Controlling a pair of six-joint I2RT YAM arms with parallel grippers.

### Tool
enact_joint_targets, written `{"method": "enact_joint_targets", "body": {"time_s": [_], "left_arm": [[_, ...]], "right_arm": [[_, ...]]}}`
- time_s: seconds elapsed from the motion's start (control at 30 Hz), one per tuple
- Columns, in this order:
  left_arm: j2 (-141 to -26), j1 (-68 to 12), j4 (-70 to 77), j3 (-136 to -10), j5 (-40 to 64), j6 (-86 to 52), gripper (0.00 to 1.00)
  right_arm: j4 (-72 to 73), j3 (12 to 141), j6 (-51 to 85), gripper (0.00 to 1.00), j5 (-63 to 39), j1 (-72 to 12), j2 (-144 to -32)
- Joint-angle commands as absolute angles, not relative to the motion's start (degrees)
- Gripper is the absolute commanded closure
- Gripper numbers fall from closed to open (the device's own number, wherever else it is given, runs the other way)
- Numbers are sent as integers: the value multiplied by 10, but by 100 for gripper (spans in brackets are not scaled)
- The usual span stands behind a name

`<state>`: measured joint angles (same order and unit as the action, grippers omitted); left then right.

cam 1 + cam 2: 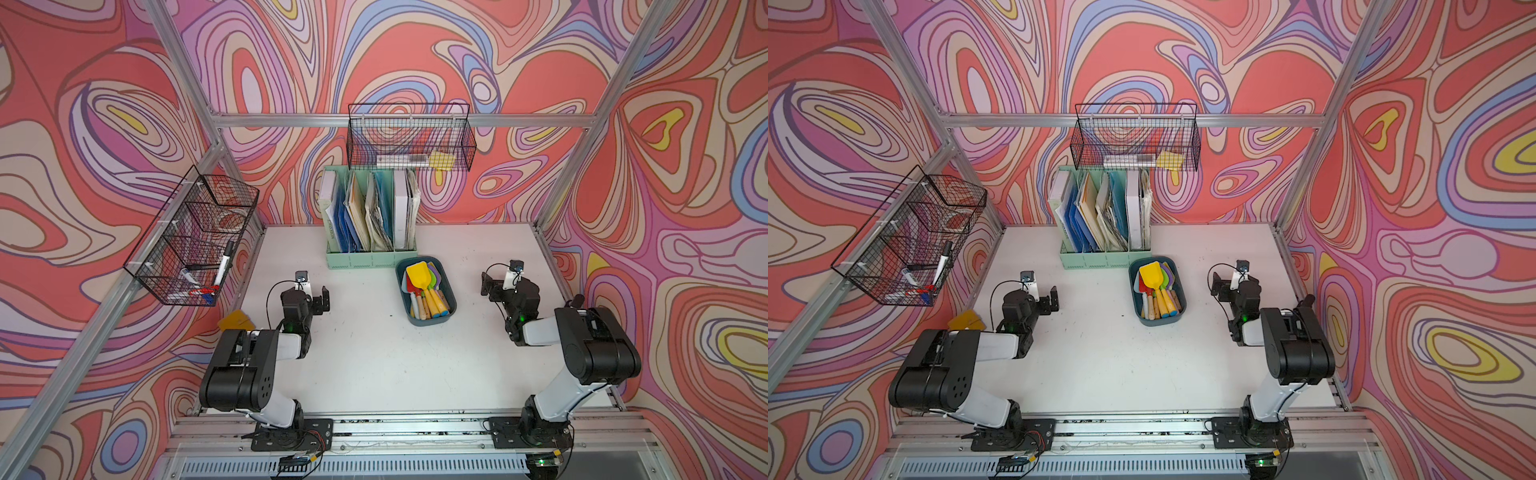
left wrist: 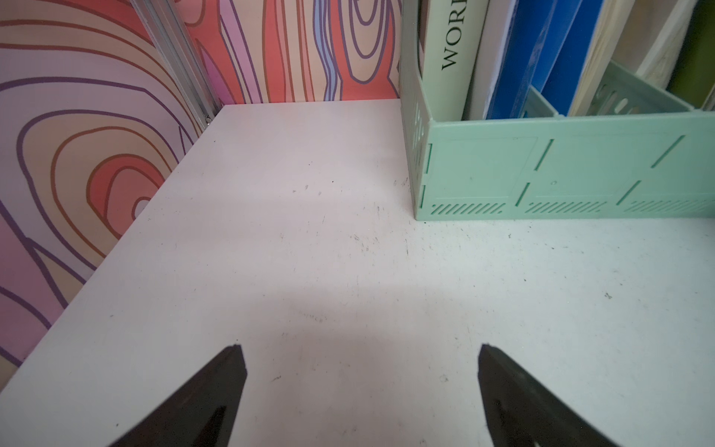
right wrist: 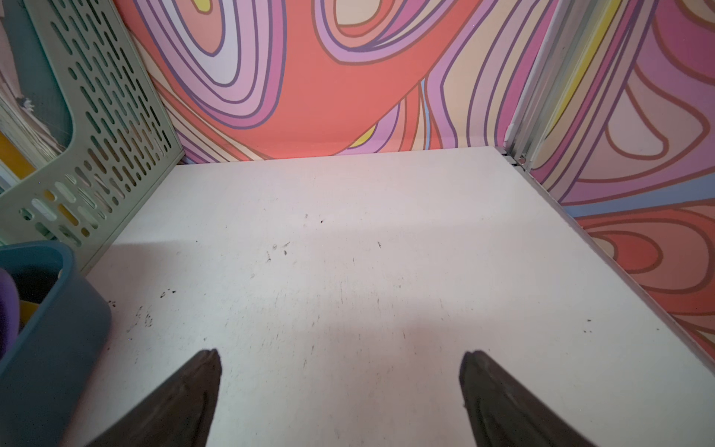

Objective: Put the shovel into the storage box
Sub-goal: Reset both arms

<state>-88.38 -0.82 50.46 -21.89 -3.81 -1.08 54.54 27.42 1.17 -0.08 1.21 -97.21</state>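
While left tool (image 2: pixel 360 347) and right tool (image 3: pixel 340 353) gape, shovel (image 1: pixel 420 276) lies lengthwise in the storage box (image 1: pixel 432 322), blade seemingly rearward.

Swirling red-and-lilac walls (image 1: pixel 415 54) enclose a scuffed white table (image 1: pixel 374 365) — aluminium frame (image 1: pixel 291 120) at corners

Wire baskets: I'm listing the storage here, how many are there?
2. One wire basket hangs at the side, holding markers; another hangs at the back above the mint file holder.
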Motion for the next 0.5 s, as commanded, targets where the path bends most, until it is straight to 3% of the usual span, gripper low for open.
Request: {"method": "enact_joint_targets", "body": {"time_s": [0.0, 0.47], "left_arm": [[-880, -7, 499, -218, -31, -15, 1], [-882, -8, 500, -219, -29, -14, 1]], "right_arm": [[540, 271, 15, 2, -8, 15, -971], [540, 271, 15, 2, -9, 15, -971]]}}
